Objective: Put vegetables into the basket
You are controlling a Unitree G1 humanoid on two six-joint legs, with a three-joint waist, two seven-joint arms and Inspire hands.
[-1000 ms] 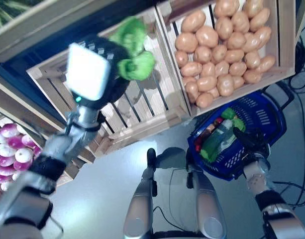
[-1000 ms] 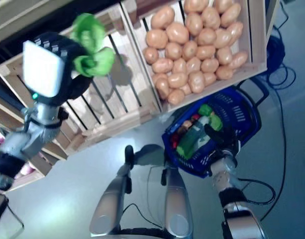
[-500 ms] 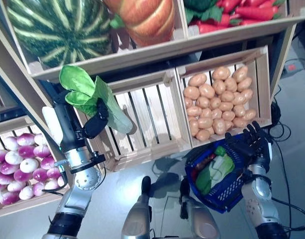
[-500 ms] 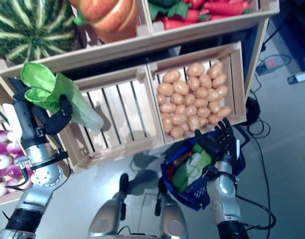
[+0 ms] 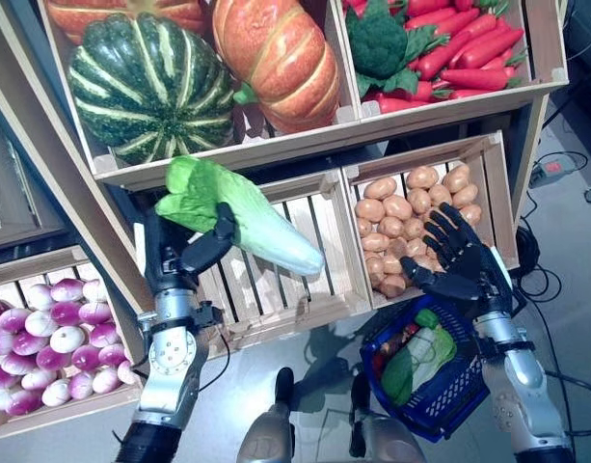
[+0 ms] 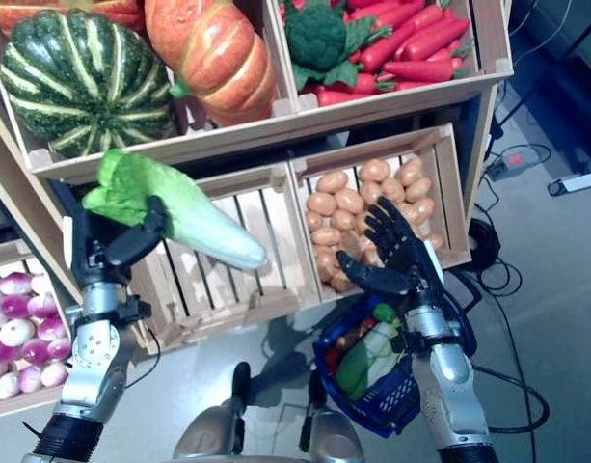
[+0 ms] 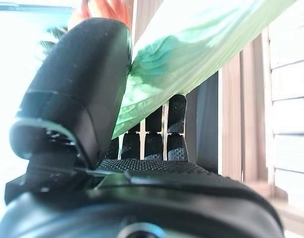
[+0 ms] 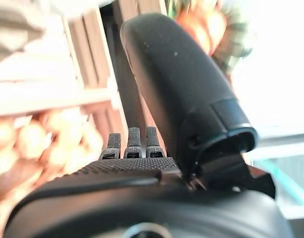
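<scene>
- My left hand (image 5: 184,258) has its fingers and thumb curled round a cabbage (image 5: 247,217), held up in front of the slatted crate (image 5: 295,260), well apart from the basket.
- My right hand (image 5: 459,260) is spread wide, fingers straight, holding nothing, just above the blue basket (image 5: 440,400), in front of the potatoes (image 5: 396,227).
- The basket stands on the floor below my right arm.
- Some greens (image 5: 416,352) and other items lie in it already, so part of the job looks done.
- What's left, I reckon: bring this cabbage across and down into the basket.
</scene>
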